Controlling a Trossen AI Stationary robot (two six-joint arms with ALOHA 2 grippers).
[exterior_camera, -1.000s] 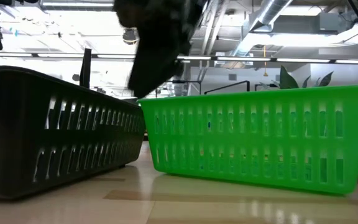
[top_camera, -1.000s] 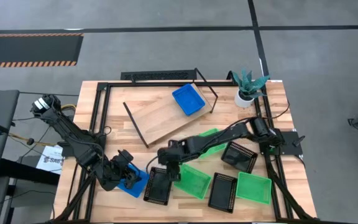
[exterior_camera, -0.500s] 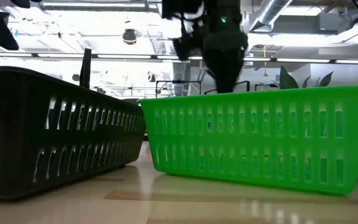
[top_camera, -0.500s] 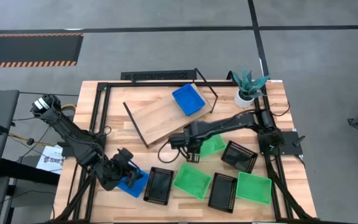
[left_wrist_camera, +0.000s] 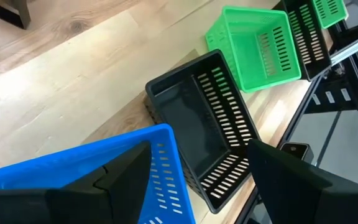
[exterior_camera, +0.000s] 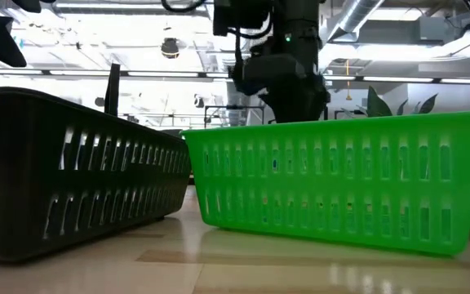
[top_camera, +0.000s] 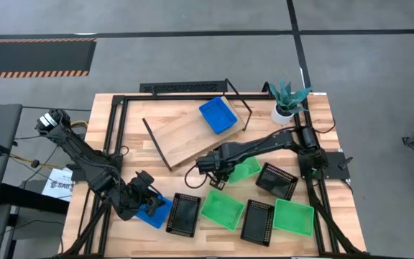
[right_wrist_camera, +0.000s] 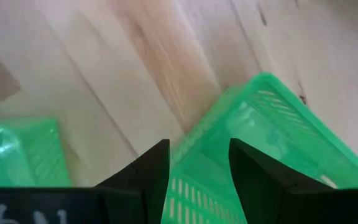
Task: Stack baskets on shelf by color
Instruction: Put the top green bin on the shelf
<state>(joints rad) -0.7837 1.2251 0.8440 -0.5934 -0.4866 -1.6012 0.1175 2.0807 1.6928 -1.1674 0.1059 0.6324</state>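
High view, right hand (top_camera: pixel 219 175): out over mid-table, at the near end of a green basket (top_camera: pixel 244 168) just off the shelf's front edge
Right wrist view, right hand (right_wrist_camera: pixel 197 163): fingers (right_wrist_camera: pixel 151 171) parted, straddling the rim of that green basket (right_wrist_camera: pixel 253 143); a real grip can't be told
Low view, right hand (exterior_camera: pixel 288 98): hangs behind the near green basket (exterior_camera: pixel 341 180), fingertips hidden by its wall
Left hand (top_camera: pixel 144 196): near-left corner of the table (top_camera: pixel 322 119), over a blue basket (top_camera: pixel 152 210)
Left wrist view, left hand (left_wrist_camera: pixel 191 180): fingers (left_wrist_camera: pixel 284 177) spread wide, blue basket (left_wrist_camera: pixel 104 171) wall between them, not pinched
Shelf (top_camera: pixel 185 137): lies skewed at mid-back of the table, one blue basket (top_camera: pixel 218 115) on its right end
Green baskets: second (top_camera: pixel 222 208) in the front row, third (top_camera: pixel 294 217) at front right
Black baskets: one (top_camera: pixel 183 214) beside the left hand, one (top_camera: pixel 257 221) between the two front green ones, one (top_camera: pixel 276 180) right of the right hand
Plant pot (top_camera: pixel 284 111): white, back right corner
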